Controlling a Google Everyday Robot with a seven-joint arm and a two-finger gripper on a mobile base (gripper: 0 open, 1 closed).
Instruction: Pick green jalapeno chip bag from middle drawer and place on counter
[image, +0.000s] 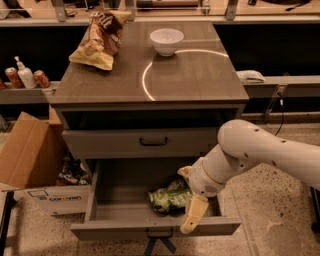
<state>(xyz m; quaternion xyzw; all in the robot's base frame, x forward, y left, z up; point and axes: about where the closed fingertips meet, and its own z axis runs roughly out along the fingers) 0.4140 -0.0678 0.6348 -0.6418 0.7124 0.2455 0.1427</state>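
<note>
The green jalapeno chip bag (169, 199) lies crumpled in the open middle drawer (150, 228), right of centre and near the front. My gripper (193, 214) hangs at the end of the white arm (260, 152), low over the drawer's front right part. It is just right of the bag and close to it. Whether it touches the bag does not show. The counter (195, 75) with its bright curved arc is the cabinet's top, above the drawers.
A white bowl (166, 40) and a larger brown-and-yellow chip bag (100, 40) sit at the back of the counter. The shallower drawer with the black handle (153, 141) is shut. A cardboard box (30, 155) stands left of the cabinet. Cans and a bottle (24, 77) stand on the left shelf.
</note>
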